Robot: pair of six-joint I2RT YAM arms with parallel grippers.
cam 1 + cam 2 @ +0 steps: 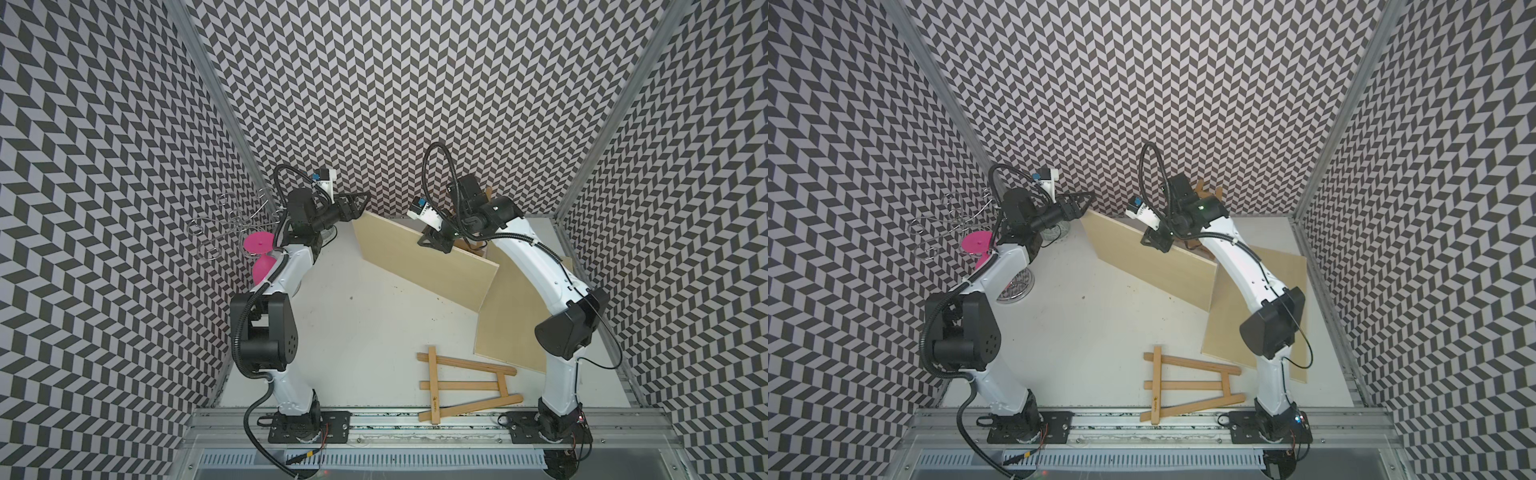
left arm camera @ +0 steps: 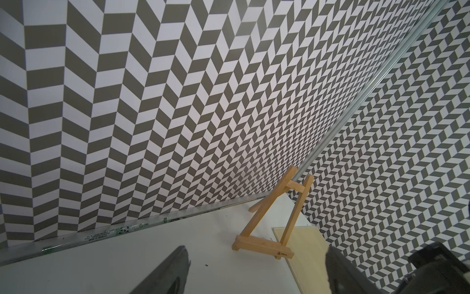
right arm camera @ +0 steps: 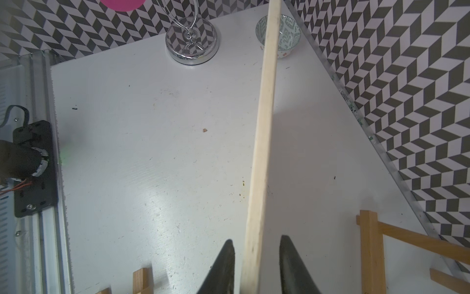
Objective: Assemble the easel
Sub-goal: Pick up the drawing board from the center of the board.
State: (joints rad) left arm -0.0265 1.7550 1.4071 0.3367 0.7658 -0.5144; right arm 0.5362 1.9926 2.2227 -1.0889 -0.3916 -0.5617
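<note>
right gripper [image 3: 256, 239] slack astride the board [image 3: 265, 114] edge; left gripper [image 2: 256, 249] wide

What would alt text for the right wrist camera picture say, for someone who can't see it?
A pale wooden board, seen edge-on, stretches away between the two dark fingertips of the right hand, with a gap on each side. Beyond it on the white table stand a chrome base and a patterned bowl.
</note>
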